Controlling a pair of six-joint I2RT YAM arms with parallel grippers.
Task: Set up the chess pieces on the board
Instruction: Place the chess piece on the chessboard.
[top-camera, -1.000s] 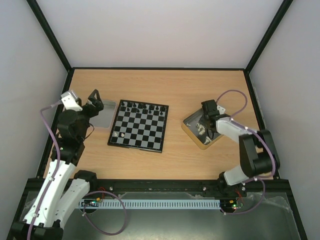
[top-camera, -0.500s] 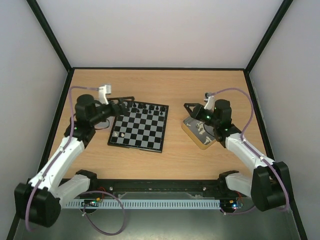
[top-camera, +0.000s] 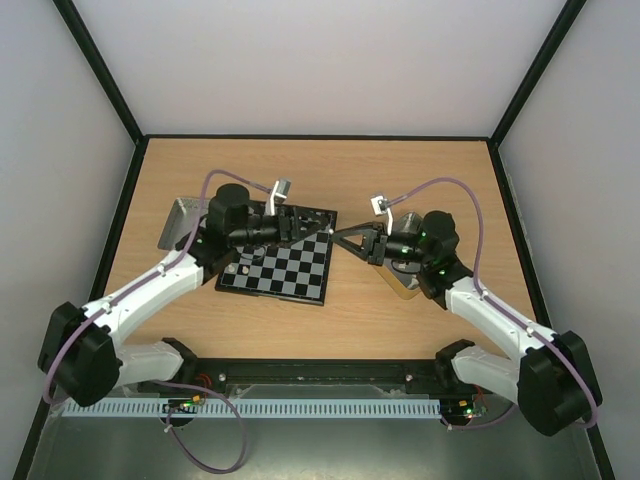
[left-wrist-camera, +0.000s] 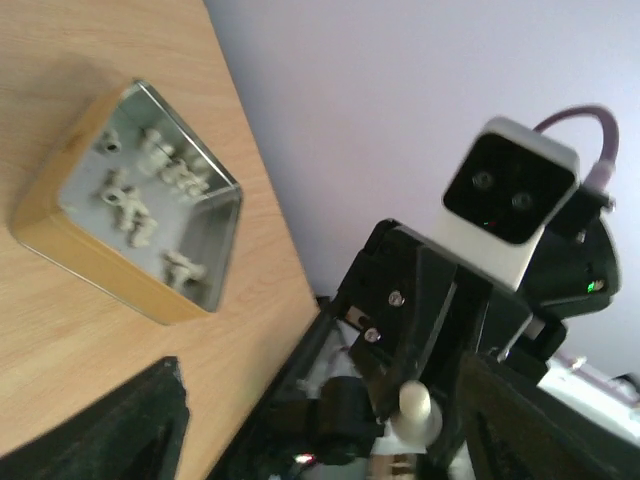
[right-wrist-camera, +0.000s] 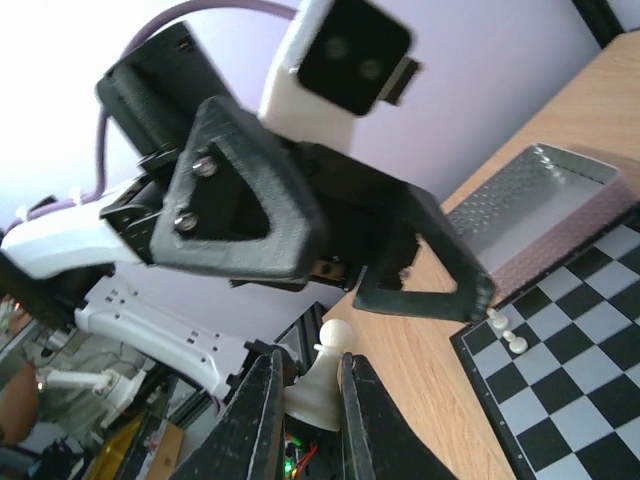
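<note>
The right gripper (right-wrist-camera: 308, 368) clamps a white pawn (right-wrist-camera: 322, 374) in the air, by the board's (top-camera: 285, 272) far right corner. The left gripper (top-camera: 308, 224) faces it, jaws spread wide. More white pieces (left-wrist-camera: 130, 195) lie in the tin (left-wrist-camera: 90, 265).

board (top-camera: 290, 272) mid-table, tray (top-camera: 178, 222) left, tin (left-wrist-camera: 100, 270) right (pieces (left-wrist-camera: 128, 208) inside)

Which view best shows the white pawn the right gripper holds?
Right wrist: the white pawn stands large and sharp, pinched in the right gripper. Left wrist shows it smaller, blurred. Top external: too small to make out.
</note>
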